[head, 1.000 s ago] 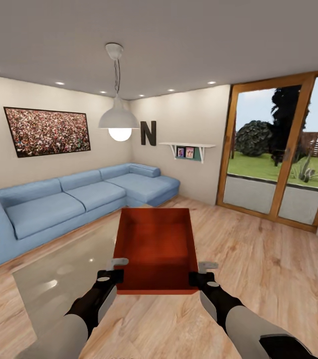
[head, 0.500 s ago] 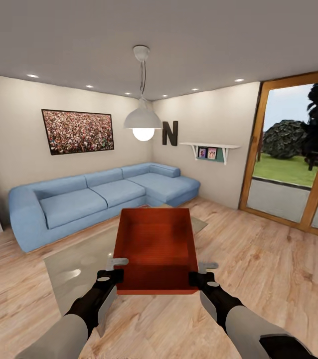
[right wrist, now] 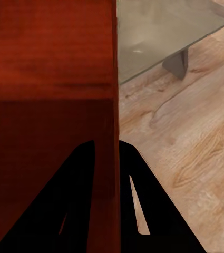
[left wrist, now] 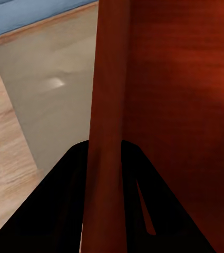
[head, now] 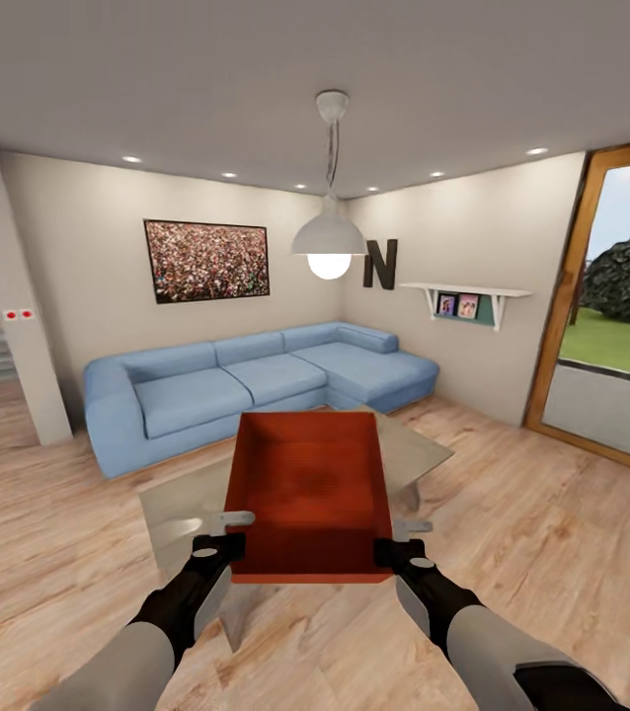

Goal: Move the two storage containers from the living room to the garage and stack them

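Observation:
I am in the living room, holding one orange-red storage container [head: 307, 489] level in front of me, open side up and nothing showing inside it. My left gripper [head: 224, 541] is shut on its left wall and my right gripper [head: 401, 545] is shut on its right wall, both near the closest end. In the left wrist view the red wall [left wrist: 109, 105] runs between the black fingers [left wrist: 64, 205]. The right wrist view has the container's wall [right wrist: 113, 79] pinched the same way. The garage is out of view.
A glass coffee table [head: 182, 499] stands low just under and beyond the container. Behind it a blue corner sofa [head: 256, 380] lines the walls. A pendant lamp [head: 330, 242] hangs ahead. A wall pillar [head: 19, 326] with an opening is at left, a glazed door [head: 606, 380] at right. Light wood floor [head: 552, 533] surrounds me.
The whole view has swung left, so sofa, lamp and door have slid right and the pillar has come into sight. Container and both grippers keep their hold and place before me.

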You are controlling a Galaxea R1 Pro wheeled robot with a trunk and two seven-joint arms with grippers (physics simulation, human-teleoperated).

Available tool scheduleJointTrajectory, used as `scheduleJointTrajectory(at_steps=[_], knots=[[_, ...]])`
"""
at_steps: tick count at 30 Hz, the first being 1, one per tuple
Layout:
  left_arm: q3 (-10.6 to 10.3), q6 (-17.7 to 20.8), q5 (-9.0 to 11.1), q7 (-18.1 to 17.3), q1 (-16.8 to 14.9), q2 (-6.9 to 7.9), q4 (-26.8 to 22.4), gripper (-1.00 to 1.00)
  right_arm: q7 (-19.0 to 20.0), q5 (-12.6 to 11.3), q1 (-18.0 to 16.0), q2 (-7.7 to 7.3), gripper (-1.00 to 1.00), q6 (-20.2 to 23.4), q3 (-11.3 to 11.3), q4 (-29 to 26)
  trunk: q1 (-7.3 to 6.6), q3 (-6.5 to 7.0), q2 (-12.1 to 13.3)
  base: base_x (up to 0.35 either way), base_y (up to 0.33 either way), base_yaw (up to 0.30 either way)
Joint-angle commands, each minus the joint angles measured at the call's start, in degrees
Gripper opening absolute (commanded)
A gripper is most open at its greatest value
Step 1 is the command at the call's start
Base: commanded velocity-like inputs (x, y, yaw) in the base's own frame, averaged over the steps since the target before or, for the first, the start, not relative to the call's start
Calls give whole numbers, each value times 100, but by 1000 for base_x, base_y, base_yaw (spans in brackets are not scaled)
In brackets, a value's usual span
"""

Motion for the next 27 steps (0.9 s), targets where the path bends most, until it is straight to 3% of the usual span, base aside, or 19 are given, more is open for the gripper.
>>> scheduleJointTrajectory(at_steps=[1, 27], knots=[[-32, 44, 48, 314, 1, 11, 10, -100, -494, 65, -5, -39, -100, -237, -69, -13, 2, -2, -5, 0, 0, 288], [-32, 43, 48, 313, 2, 11, 10, -100, -494, 65, -3, -39, -100, -237, -69, -13, 2, -2, -5, 0, 0, 288]])
